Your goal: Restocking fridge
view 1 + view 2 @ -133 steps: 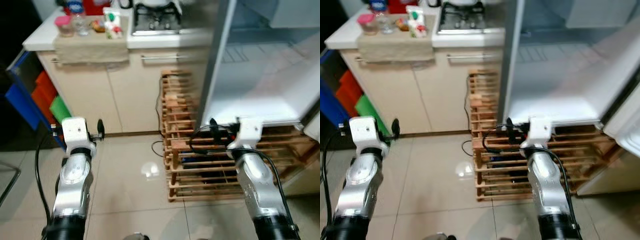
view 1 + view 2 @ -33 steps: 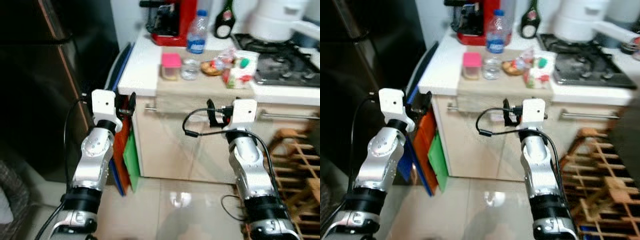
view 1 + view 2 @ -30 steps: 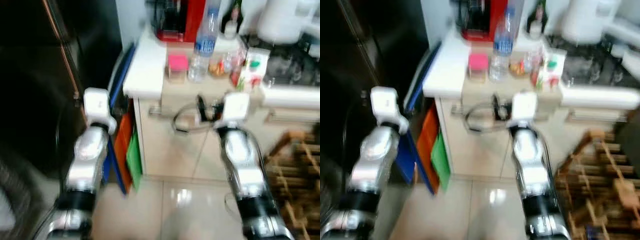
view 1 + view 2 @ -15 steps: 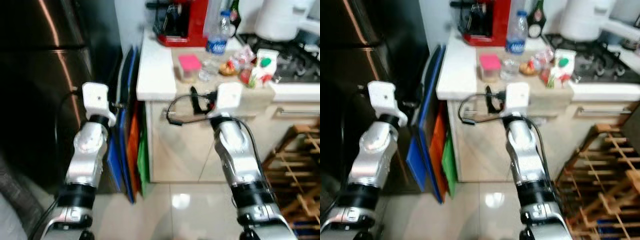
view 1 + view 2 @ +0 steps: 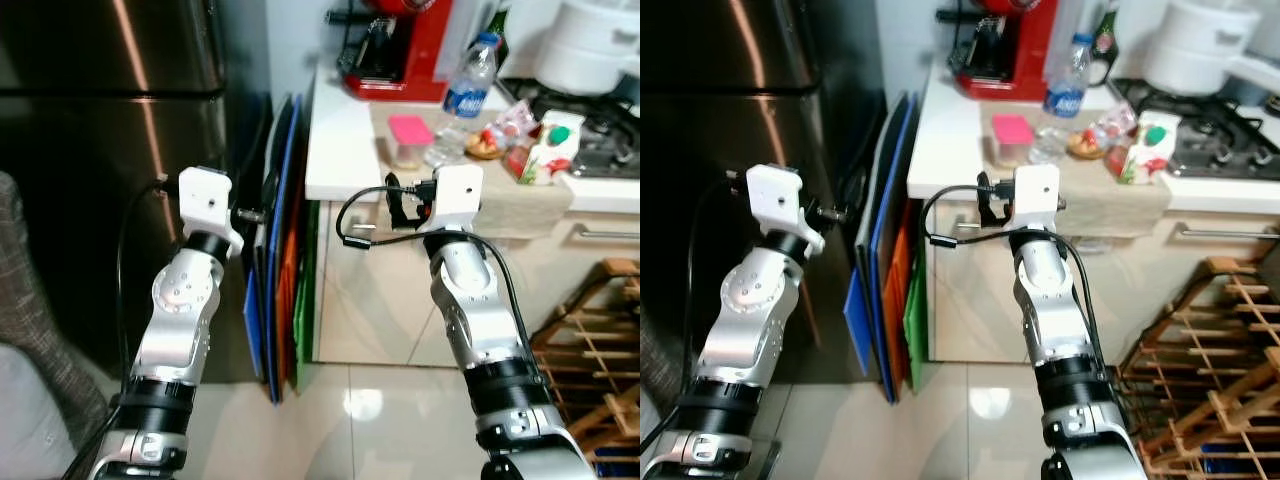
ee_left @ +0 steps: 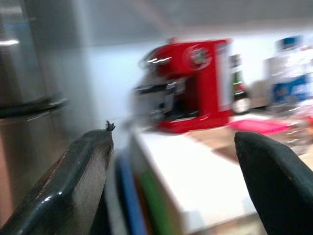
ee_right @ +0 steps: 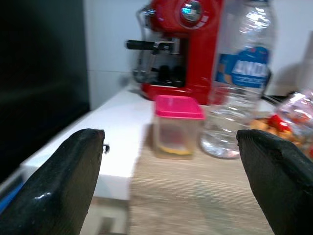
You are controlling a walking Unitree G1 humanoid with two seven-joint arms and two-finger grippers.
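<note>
On the white counter (image 5: 335, 150) stand a pink-lidded clear container (image 5: 409, 140), a water bottle (image 5: 464, 95), snack packets (image 5: 497, 130) and a small carton (image 5: 546, 150). My right gripper (image 5: 396, 200) is held up in front of the counter edge, open and empty. In its wrist view the container (image 7: 178, 126) and the bottle (image 7: 239, 88) lie ahead between the spread fingers (image 7: 68, 181). My left gripper (image 5: 266, 193) is raised beside the coloured boards, open and empty, with its fingers (image 6: 83, 181) wide apart.
A tall dark steel appliance (image 5: 100, 150) fills the left. Blue, orange and green boards (image 5: 285, 260) lean between it and the counter. A red coffee machine (image 5: 400, 50) stands at the back, a stove with a white pot (image 5: 595, 50) at the right, a wooden rack (image 5: 600, 350) on the floor.
The camera has swung left: the counter and its items sit further right and the dark steel appliance takes up more of the view. Both arms have moved sideways and higher.
</note>
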